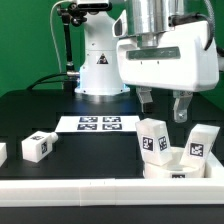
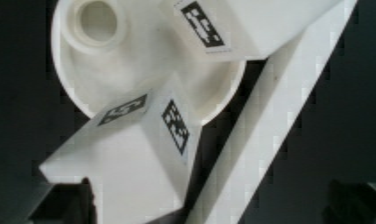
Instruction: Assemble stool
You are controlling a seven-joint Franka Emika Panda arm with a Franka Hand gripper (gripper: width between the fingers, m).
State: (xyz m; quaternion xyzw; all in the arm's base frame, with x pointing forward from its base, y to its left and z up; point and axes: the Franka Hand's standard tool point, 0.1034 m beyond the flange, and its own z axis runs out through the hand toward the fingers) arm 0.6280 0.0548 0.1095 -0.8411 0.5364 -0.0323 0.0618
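The white round stool seat [image 1: 181, 166] lies at the exterior view's right, near the front rail. Two white tagged legs [image 1: 153, 138] [image 1: 200, 141] lean at an angle in it. My gripper [image 1: 163, 108] hangs just above them, open and empty, with its fingers spread apart. In the wrist view the seat [image 2: 123, 55] with its round hole shows at the upper left. A tagged leg [image 2: 140, 165] runs down toward the gap between my dark fingertips [image 2: 64, 200]. A loose leg [image 1: 38, 146] lies on the table at the exterior view's left. Another white part [image 1: 2, 152] shows at the left edge.
The marker board [image 1: 100, 123] lies flat in the middle of the black table, in front of the robot base [image 1: 100, 60]. A long white rail [image 1: 90, 200] runs along the front edge. A green wall stands behind.
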